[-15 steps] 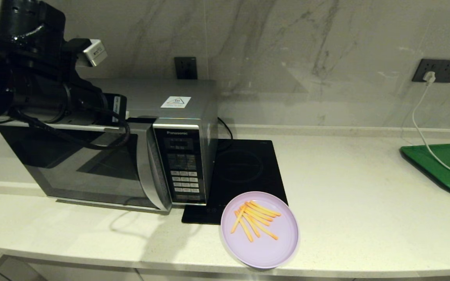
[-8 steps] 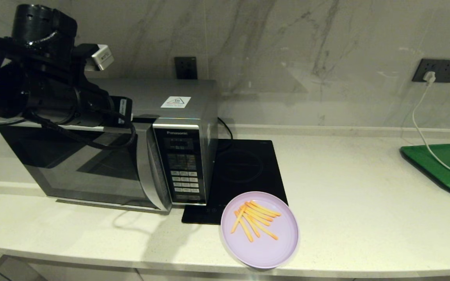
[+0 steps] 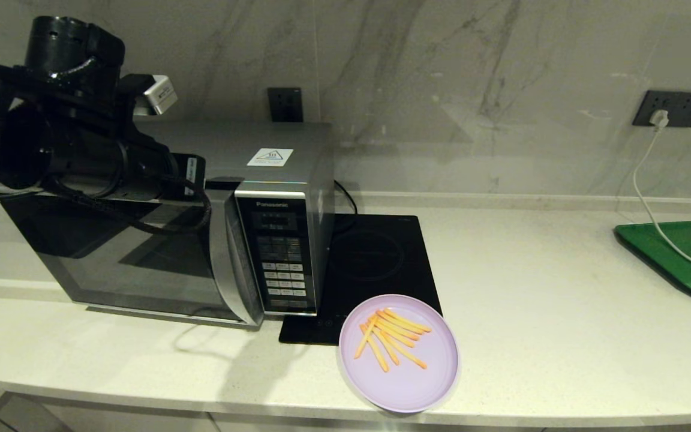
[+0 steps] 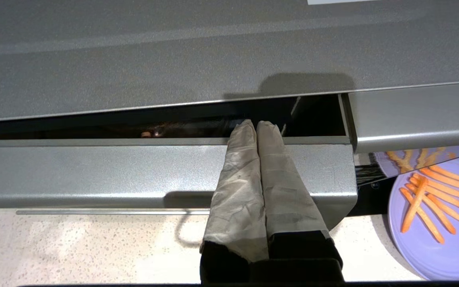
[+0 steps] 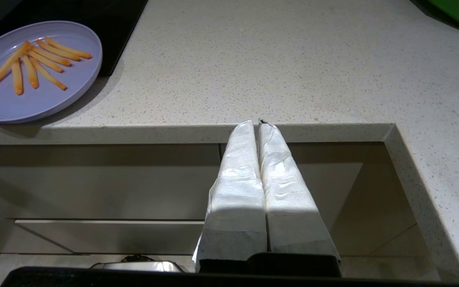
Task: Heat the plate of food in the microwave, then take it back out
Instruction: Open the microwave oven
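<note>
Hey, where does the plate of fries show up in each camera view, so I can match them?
Head view: the plate of food sits at lower centre, near the counter's front edge.
Left wrist view: at the right edge, partly cut off, beyond the microwave.
Right wrist view: in the upper left corner.
Shared landmark: the black induction hob, which the plate overlaps, shows beside it in all three views.
</note>
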